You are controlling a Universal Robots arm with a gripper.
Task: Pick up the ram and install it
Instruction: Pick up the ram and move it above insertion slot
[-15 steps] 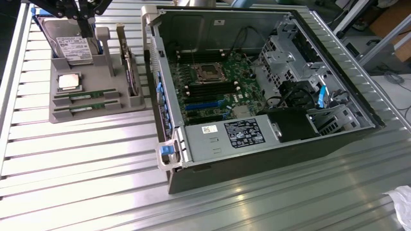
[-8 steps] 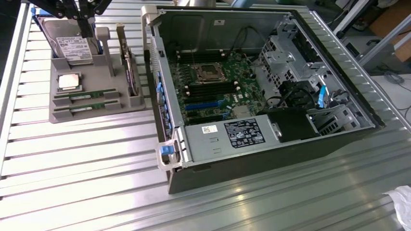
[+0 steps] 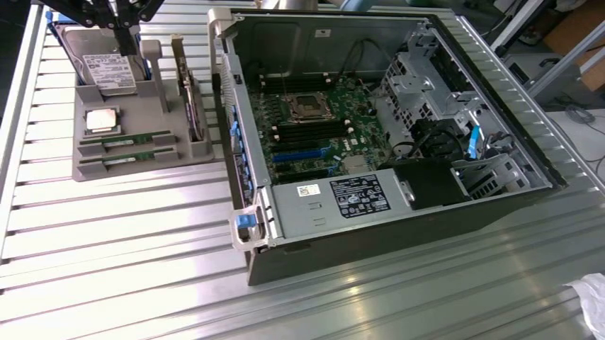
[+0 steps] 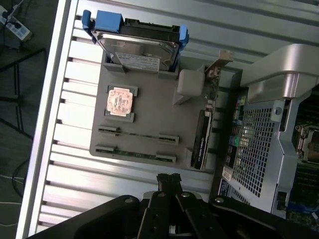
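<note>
Ram (image 3: 126, 139) lies slotted in the tray (image 3: 142, 106), gripper (image 4: 168, 178) above that tray, fingers closed, holding nothing.

The claw (image 4: 168, 180) hung pointing down, its two black fingers (image 4: 162, 179) pressed together and holding nothing. In the exterior view it sat high on that view's left, with its dark linkage (image 3: 113, 10) spread above the closed tips.

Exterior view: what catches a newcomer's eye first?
The open computer case with its motherboard dominates the centre. On the exterior view's left, a grey tray holds a hard drive, a processor chip and two ram sticks. The shut end effector hangs above that tray.
</note>
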